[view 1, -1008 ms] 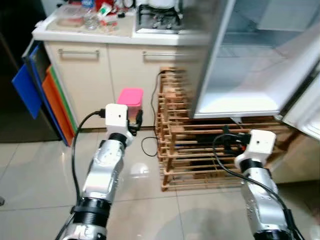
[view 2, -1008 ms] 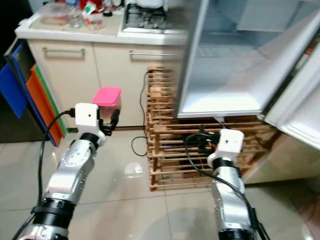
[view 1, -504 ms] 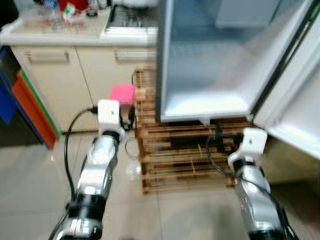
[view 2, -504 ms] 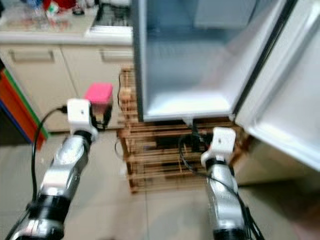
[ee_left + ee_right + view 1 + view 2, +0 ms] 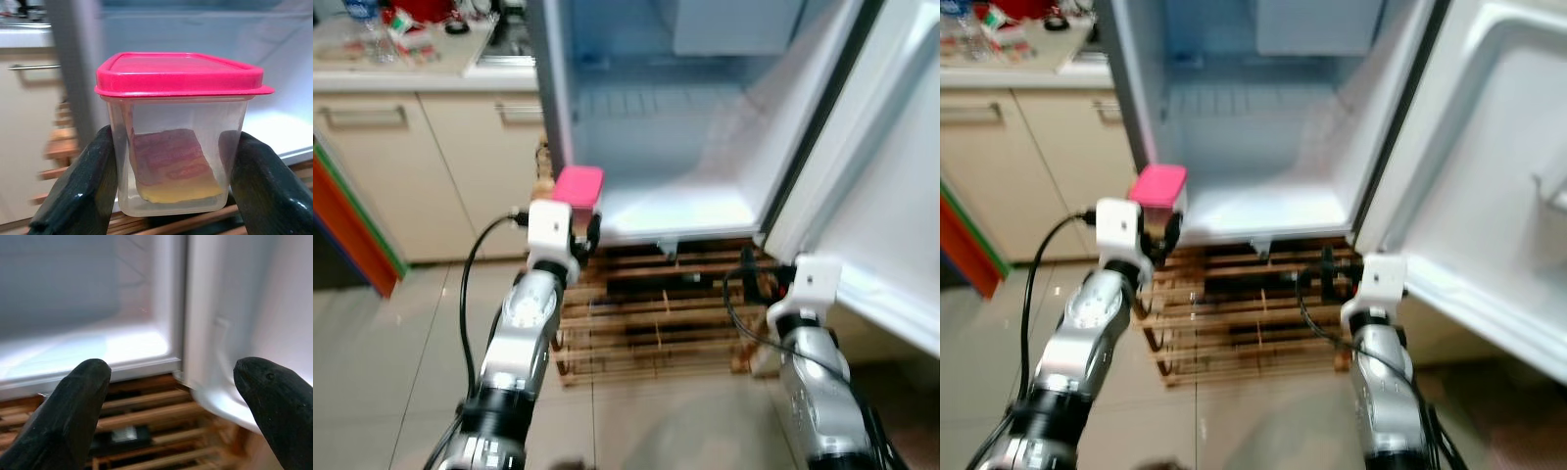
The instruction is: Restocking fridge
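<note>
At the front left corner of the open fridge (image 5: 656, 211), a pink-lidded container (image 5: 178, 132) with food inside is pinched by the left gripper (image 5: 171, 186). Right gripper (image 5: 176, 401), fingers spread, hovers near the fridge door (image 5: 1489, 186) above a wooden rack (image 5: 646, 313).

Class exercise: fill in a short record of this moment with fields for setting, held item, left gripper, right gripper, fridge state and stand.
setting: kitchen, tiled floor
held item: tub with pink lid, some food inside
left gripper: shut on tub, raised before the fridge's bottom shelf
right gripper: open, holding nothing, low near the door
fridge state: door open, bottom shelf bare
stand: wooden rack under the fridge
</note>
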You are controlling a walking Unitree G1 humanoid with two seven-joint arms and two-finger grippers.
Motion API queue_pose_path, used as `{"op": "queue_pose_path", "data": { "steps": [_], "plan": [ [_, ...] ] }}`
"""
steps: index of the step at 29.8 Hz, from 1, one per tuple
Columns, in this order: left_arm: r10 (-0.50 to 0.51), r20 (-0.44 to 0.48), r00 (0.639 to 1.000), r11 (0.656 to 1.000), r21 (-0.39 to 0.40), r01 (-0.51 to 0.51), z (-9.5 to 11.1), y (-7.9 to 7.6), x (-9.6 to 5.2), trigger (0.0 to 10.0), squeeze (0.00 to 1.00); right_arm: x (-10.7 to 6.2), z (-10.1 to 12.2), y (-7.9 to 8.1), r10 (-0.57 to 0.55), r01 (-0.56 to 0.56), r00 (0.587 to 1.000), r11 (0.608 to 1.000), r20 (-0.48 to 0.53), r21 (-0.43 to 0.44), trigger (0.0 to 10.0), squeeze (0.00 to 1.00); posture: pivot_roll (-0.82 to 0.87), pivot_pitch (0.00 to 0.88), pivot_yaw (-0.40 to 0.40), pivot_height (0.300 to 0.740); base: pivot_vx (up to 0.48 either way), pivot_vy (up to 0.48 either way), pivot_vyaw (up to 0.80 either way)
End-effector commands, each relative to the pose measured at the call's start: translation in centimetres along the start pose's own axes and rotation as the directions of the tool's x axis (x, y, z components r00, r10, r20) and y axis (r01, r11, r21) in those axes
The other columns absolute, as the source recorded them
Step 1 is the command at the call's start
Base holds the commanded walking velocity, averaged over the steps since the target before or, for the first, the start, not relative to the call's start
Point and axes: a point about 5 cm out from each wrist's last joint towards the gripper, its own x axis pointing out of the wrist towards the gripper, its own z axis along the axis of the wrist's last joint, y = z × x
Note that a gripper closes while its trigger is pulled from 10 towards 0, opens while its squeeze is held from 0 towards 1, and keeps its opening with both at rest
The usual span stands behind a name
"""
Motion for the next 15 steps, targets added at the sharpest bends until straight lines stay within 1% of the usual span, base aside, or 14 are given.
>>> {"op": "queue_pose_path", "data": {
  "steps": [1, 3, 4, 5, 6, 8, 10, 12, 15],
  "plan": [
    [-0.014, 0.015, 1.000, 1.000, 0.016, 0.014, 0.4, -0.3, 0.3, 10.0, 0.00, 0.1, 0.2, 0.0, 0.002, -0.002, 1.000, 1.000, 0.006, 0.009, 10.0, 0.00, 0.04, 0.000, -0.009, 0.740, 0.000, 0.000, 0.00],
    [-0.024, 0.006, 1.000, 0.999, 0.031, 0.024, 0.3, -0.7, 0.7, 10.0, 0.00, 0.0, 0.1, 0.4, 0.042, -0.042, 0.999, 0.999, -0.002, 0.014, 10.0, 0.00, 0.03, 0.000, -0.007, 0.740, 0.000, 0.000, 0.00],
    [-0.024, 0.006, 1.000, 0.999, 0.031, 0.024, 0.3, -0.7, 0.7, 10.0, 0.00, 0.0, 0.1, 0.4, 0.042, -0.042, 0.999, 0.999, -0.002, 0.014, 10.0, 0.00, 0.03, 0.000, -0.007, 0.740, 0.000, 0.000, 0.00],
    [-0.039, 0.006, 0.999, 0.999, 0.021, 0.039, 0.4, -1.2, 1.0, 10.0, 0.00, -0.4, 0.2, 0.9, 0.103, -0.103, 0.995, 0.995, -0.003, 0.006, 10.0, 0.00, 0.03, 0.000, -0.005, 0.740, 0.000, 0.000, 0.00],
    [-0.040, 0.006, 0.999, 0.999, 0.009, 0.040, 0.4, -1.4, 1.1, 10.0, 0.00, -0.7, 0.1, 1.0, 0.120, -0.120, 0.993, 0.993, -0.004, 0.000, 10.0, 0.00, 0.02, 0.000, -0.005, 0.740, 0.000, 0.000, 0.00],
    [-0.032, 0.002, 0.999, 0.999, -0.014, 0.032, 0.4, -1.6, 1.4, 10.0, 0.00, -1.1, 0.0, 1.0, 0.135, -0.135, 0.991, 0.991, -0.011, -0.008, 10.0, 0.00, 0.01, 0.000, -0.006, 0.740, 0.000, 0.000, 0.00],
    [-0.033, 0.011, 0.999, 0.999, -0.011, 0.033, 0.7, -2.2, 2.0, 10.0, 0.00, -1.8, -0.3, 0.7, 0.147, -0.148, 0.989, 0.989, -0.024, -0.022, 10.0, 0.00, 0.00, 0.000, -0.009, 0.740, 0.000, 0.000, 0.00],
    [-0.030, 0.021, 0.999, 0.999, -0.043, 0.030, 1.2, -2.5, 2.7, 10.0, 0.00, -2.6, -0.5, 0.3, 0.150, -0.151, 0.988, 0.988, -0.032, -0.036, 10.0, 0.00, 0.00, 0.000, -0.009, 0.740, 0.285, 0.000, 0.00],
    [-0.044, 0.037, 0.998, 0.998, -0.040, 0.045, 1.7, -3.0, 3.4, 10.0, 0.00, -3.4, -0.8, -0.1, 0.171, -0.173, 0.984, 0.983, -0.043, -0.057, 10.0, 0.00, -0.01, 0.002, -0.008, 0.740, 0.364, 0.000, 0.00]
  ]
}}
